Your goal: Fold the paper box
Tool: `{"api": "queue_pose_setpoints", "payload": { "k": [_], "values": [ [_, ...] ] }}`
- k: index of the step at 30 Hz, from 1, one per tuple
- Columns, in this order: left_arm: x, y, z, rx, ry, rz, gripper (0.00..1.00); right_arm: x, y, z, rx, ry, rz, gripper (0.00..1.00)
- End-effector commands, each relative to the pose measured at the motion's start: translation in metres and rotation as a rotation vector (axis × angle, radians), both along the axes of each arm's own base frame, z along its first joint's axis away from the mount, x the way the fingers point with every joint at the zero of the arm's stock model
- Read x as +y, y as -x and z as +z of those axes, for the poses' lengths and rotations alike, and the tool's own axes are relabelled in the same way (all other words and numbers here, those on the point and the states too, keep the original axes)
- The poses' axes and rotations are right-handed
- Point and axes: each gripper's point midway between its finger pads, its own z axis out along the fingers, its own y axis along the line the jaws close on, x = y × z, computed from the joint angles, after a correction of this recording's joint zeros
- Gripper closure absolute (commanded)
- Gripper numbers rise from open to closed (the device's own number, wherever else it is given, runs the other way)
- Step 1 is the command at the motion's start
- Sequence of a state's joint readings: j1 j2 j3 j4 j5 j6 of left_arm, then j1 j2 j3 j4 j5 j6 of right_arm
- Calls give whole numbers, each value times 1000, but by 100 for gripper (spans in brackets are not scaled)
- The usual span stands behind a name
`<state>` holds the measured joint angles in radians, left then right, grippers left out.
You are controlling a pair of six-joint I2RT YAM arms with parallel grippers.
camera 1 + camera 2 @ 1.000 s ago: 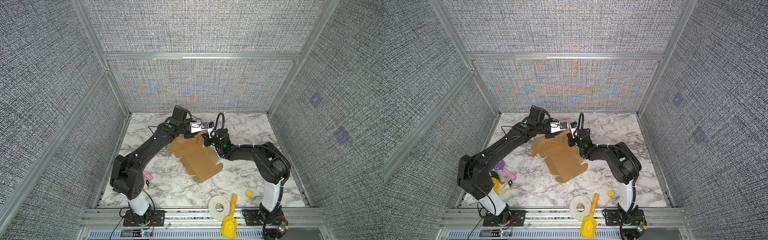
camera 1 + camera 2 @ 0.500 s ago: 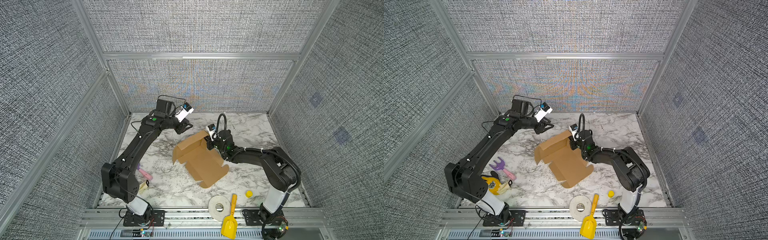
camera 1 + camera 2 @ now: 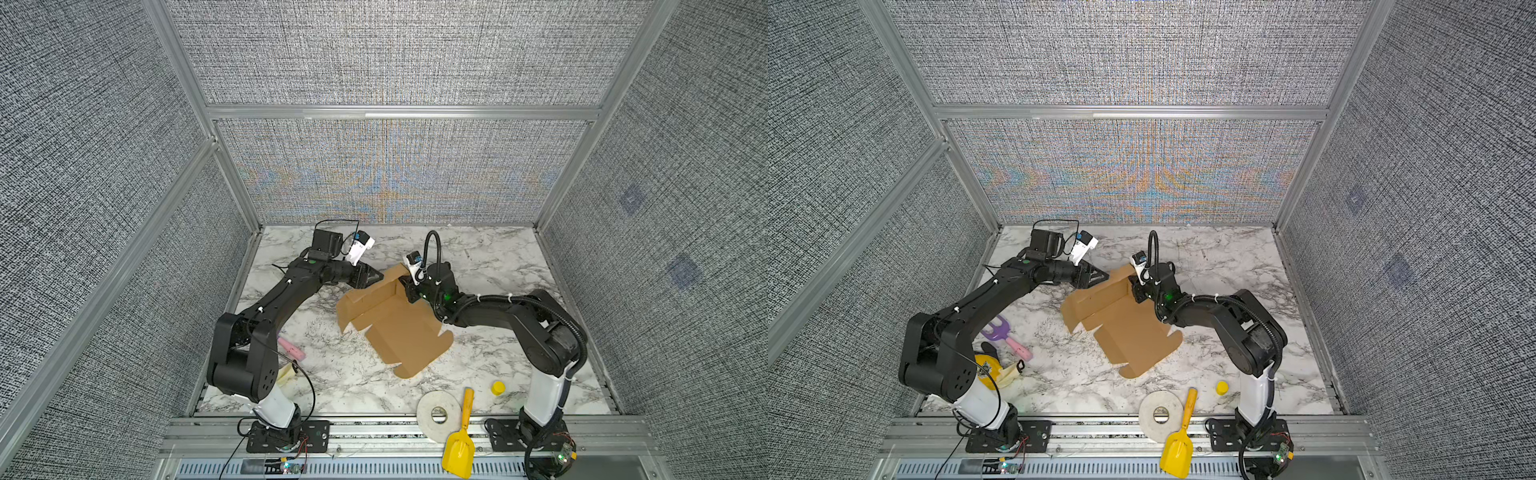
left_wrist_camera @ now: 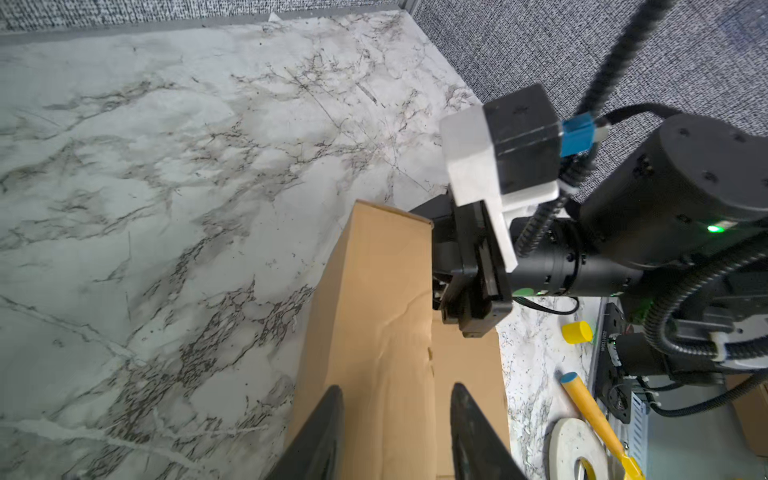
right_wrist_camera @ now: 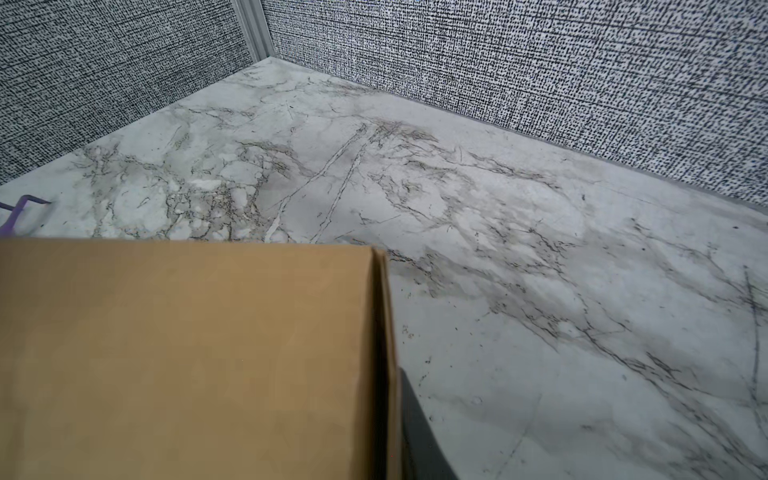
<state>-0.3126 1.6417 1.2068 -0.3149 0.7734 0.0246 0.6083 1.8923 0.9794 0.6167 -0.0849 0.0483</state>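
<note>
The paper box (image 3: 399, 332) lies half-formed at the centre of the marble table (image 3: 478, 257) in both top views, one wall raised along its upper edge. The left gripper (image 3: 375, 276) hovers by the middle of that wall's upper edge; the left wrist view shows its fingers (image 4: 324, 428) spread, clasping nothing. The right gripper (image 3: 407, 286) sits at the wall's right end. The right wrist view shows one finger (image 5: 419, 440) beside the cardboard, the other hidden: I cannot tell whether it grips.
</note>
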Motion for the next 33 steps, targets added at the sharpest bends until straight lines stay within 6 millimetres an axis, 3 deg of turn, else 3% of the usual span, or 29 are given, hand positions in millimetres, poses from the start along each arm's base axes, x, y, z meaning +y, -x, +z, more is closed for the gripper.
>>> {"api": "queue_pose_setpoints", "payload": {
  "k": [1,9,22,25,31,33],
  "values": [
    [5,-5,-14,-3,-28,43,57,2,-1,0,-11,-12,-10,78],
    [7,-6,-22,7,-40,56,63,3,0,-8,-5,-25,-23,73],
    [3,-6,-20,21,-17,51,66,3,-1,-31,27,-55,-64,75],
    [3,-6,-19,26,-8,52,66,1,-5,-29,12,-65,-90,87],
    [-2,-2,-14,47,24,44,66,-3,-10,-24,-6,-65,-120,100],
    [-5,1,-13,53,32,36,66,-2,-11,-24,-7,-67,-120,100]
  ]
}}
